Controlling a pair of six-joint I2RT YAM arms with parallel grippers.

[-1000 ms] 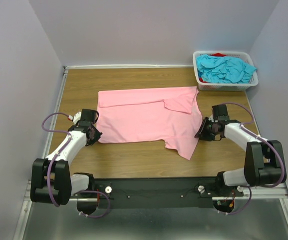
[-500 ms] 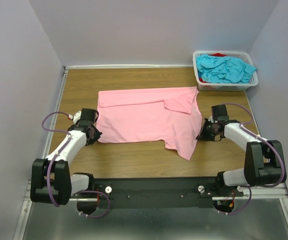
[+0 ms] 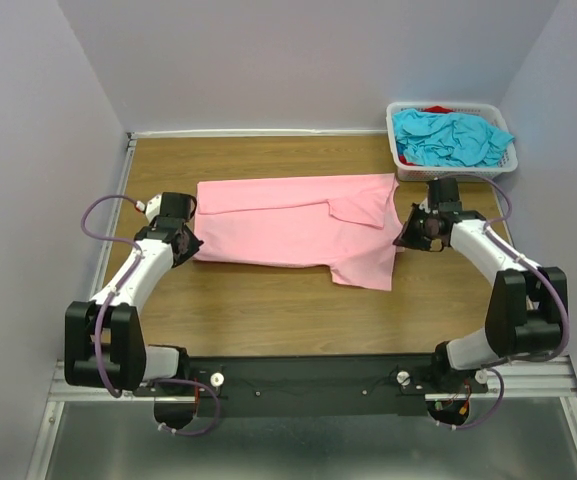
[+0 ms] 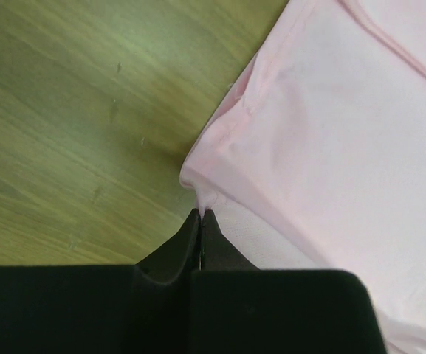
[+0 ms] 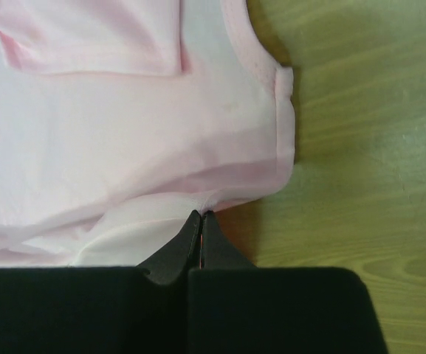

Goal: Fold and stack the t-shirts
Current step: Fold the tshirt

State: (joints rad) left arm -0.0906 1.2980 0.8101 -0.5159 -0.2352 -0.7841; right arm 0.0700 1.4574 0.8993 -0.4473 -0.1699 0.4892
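Note:
A light pink t-shirt (image 3: 293,225) lies spread across the middle of the wooden table, its near edge lifted and pulled toward the back. My left gripper (image 3: 186,243) is shut on the shirt's left near corner (image 4: 198,193). My right gripper (image 3: 404,238) is shut on the shirt's right edge (image 5: 220,195). In both wrist views the black jaws pinch a thin fold of pink cloth. Turquoise t-shirts (image 3: 450,138) and a bit of red cloth (image 3: 436,108) fill the basket at the back right.
A white slotted basket (image 3: 455,172) stands at the table's back right corner, close behind my right gripper. Grey walls enclose the table (image 3: 268,310) on three sides. Bare wood shows in front of the pink shirt.
Both grippers moved away from the near edge toward the back, dragging the pink shirt's near edge with them. The right gripper closed on the cloth. The hanging near flap has shortened.

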